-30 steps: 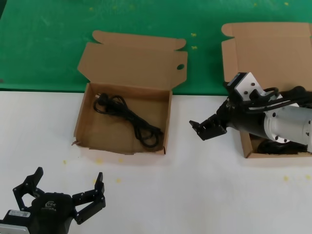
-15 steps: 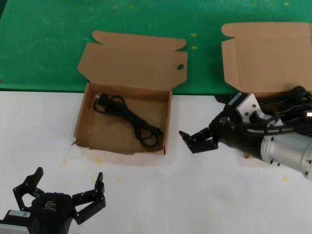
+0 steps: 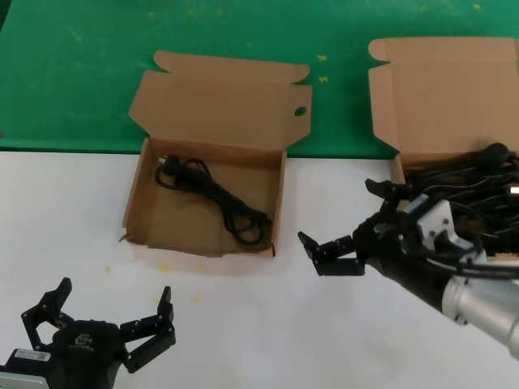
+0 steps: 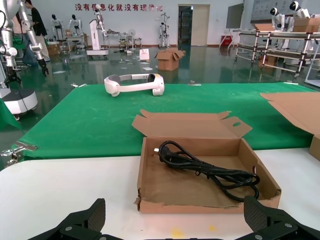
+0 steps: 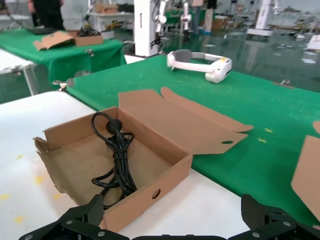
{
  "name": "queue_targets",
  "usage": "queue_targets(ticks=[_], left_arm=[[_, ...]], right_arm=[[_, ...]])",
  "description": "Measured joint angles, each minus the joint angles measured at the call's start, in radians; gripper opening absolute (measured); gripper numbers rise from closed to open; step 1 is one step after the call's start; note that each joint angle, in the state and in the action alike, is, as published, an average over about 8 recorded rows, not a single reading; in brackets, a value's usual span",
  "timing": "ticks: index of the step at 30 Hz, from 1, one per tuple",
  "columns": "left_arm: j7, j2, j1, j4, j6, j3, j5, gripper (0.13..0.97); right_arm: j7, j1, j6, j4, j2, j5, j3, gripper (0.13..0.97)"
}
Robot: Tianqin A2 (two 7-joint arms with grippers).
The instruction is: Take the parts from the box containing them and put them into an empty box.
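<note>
The box with a round hole in its lid (image 3: 150,212) stands open at the table's back left, its front wall ragged. One black power cord (image 3: 212,194) lies coiled in it. The box also shows in the left wrist view (image 4: 200,205) and the right wrist view (image 5: 150,192), with the cord (image 4: 205,167) (image 5: 117,155) inside. The tall-lidded box (image 3: 446,89) stands at the back right. My right arm hides only its front part; black cords show inside. My right gripper (image 3: 336,217) is open and empty between the two boxes. My left gripper (image 3: 101,316) is open and empty at the front left.
A green mat (image 3: 81,65) covers the table's far part behind both boxes. A white headset (image 4: 132,82) lies far back on it. The white table (image 3: 268,324) between the grippers has only small yellow specks.
My right gripper has come away from the tall-lidded box, moving left and toward the front, with nothing in it. The left gripper and the cord have not moved.
</note>
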Motion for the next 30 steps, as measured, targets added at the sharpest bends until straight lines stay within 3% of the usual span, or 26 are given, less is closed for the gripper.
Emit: queue_targets(ticks=[30], left_arm=[[-0.001, 0.000, 0.000, 0.000, 0.000, 0.000, 0.000, 0.966]], right_arm=[[-0.313, -0.438, 0.285, 0.166, -0.024, 0.349, 0.223, 0.966]])
